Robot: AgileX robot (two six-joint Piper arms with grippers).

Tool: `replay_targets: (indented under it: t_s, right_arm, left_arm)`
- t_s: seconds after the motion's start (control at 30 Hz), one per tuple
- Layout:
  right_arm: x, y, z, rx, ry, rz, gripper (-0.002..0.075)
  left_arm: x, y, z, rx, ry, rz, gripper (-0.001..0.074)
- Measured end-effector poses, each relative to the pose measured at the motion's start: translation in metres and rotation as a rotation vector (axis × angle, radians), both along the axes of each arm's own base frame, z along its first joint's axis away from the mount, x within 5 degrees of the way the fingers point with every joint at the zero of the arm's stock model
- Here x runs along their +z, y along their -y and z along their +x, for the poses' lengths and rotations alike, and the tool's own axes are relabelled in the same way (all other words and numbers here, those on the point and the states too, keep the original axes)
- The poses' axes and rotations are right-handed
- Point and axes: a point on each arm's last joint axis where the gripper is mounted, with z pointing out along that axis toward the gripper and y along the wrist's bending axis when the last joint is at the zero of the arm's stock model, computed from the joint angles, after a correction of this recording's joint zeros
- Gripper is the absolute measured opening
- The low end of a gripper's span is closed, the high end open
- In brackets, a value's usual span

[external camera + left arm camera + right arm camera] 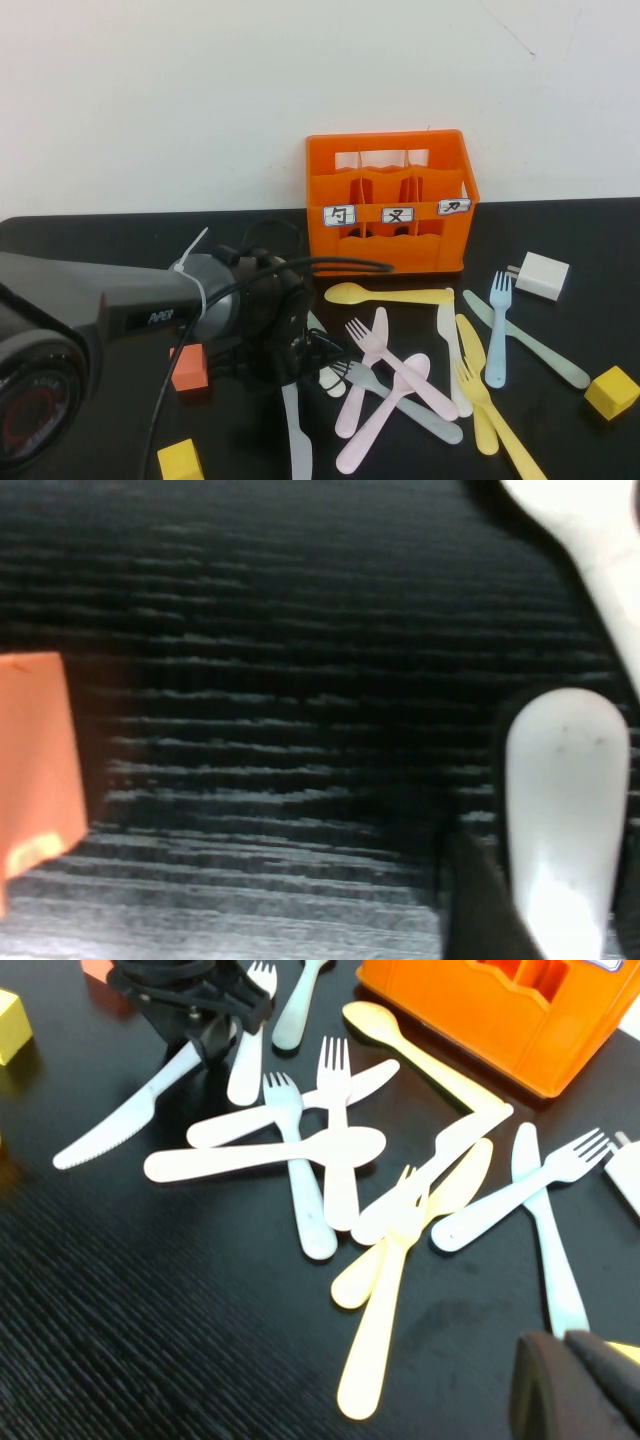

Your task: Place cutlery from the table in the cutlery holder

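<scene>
Cutlery (400, 380) on table (560, 230); left gripper (205, 1035) over whitish knife (560, 800), grip unclear; right gripper (575, 1385) unclear.

A robotics lab bench: matte black tabletop (560, 225) against a bare white wall (200, 90), cabled black robot arm (120, 310) over it.

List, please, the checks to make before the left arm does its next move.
1. Left pincer low at the left edge of the cutlery pile, by the white knife: ok.
2. Knife truly gripped: cannot tell.
3. Orange cube clear of the left arm: not ok, it lies close beside it.
4. Cutlery holder upright behind the pile: ok.
5. Right pincer on the pile's other side, apart from the left arm: ok.
</scene>
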Motion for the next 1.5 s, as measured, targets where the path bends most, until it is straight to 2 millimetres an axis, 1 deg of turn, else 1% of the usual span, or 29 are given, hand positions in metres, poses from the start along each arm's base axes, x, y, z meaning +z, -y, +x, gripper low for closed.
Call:
replay_targets:
  t_s: [0.1,0.13,0.3,0.4,0.6,0.67,0.77,0.97,1.07,1.23,1.37,1.4,1.43,1.47,1.5]
  right_arm:
    - [0.0,0.0,0.0,-0.001,0.0,0.005,-0.0002]
    - [0.0,0.0,0.0,-0.001,0.0,0.006,-0.0002]
    - [0.0,0.0,0.0,-0.001,0.0,0.009,-0.0002]
    - [0.0,0.0,0.0,-0.001,0.0,0.009,-0.0002]
    - [0.0,-0.001,0.0,-0.002,-0.001,0.014,-0.0002]
    - [0.0,-0.001,0.0,-0.002,-0.001,0.013,-0.0002]
    - [0.0,-0.001,0.0,-0.002,-0.001,0.013,-0.0002]
    - [0.0,-0.001,0.0,-0.002,-0.001,0.016,-0.0002]
    - [0.0,-0.001,0.0,-0.002,-0.001,0.016,-0.0002]
    - [0.0,-0.001,0.0,-0.002,-0.001,0.016,-0.0002]
    - [0.0,-0.001,0.0,-0.002,-0.001,0.016,-0.0002]
    - [0.0,-0.001,0.0,-0.002,-0.001,0.016,-0.0002]
    - [0.0,-0.001,0.0,-0.002,-0.001,0.016,-0.0002]
    - [0.0,-0.001,0.0,-0.002,-0.001,0.016,-0.0002]
    - [0.0,-0.001,0.0,-0.002,-0.001,0.016,-0.0002]
  left_arm:
    - [0.0,-0.001,0.0,-0.003,-0.004,0.014,0.0172]
    - [0.0,-0.001,0.0,-0.005,-0.003,0.015,0.0151]
    - [0.0,-0.001,0.0,-0.004,-0.002,0.017,0.0153]
    - [0.0,-0.002,0.0,0.028,-0.007,0.015,0.0153]
    - [0.0,-0.007,-0.003,0.051,-0.04,0.065,0.0153]
    - [0.003,-0.009,-0.004,0.05,-0.045,0.086,0.0153]
    - [0.016,-0.011,-0.004,0.054,-0.013,0.093,0.0153]
    - [0.06,-0.019,-0.002,0.085,0.138,0.081,0.0153]
    - [0.087,-0.024,-0.002,0.096,0.234,0.08,0.0153]
    - [0.138,-0.036,-0.006,0.129,0.438,0.052,0.0153]
    - [0.186,-0.042,-0.01,0.129,0.661,-0.054,0.0153]
    - [0.195,-0.042,-0.012,0.123,0.708,-0.088,0.0152]
    - [0.206,-0.041,-0.013,0.101,0.767,-0.125,0.0137]
    - [0.216,-0.039,-0.014,0.072,0.824,-0.16,0.0089]
    - [0.222,-0.038,-0.015,0.045,0.867,-0.186,0.0063]
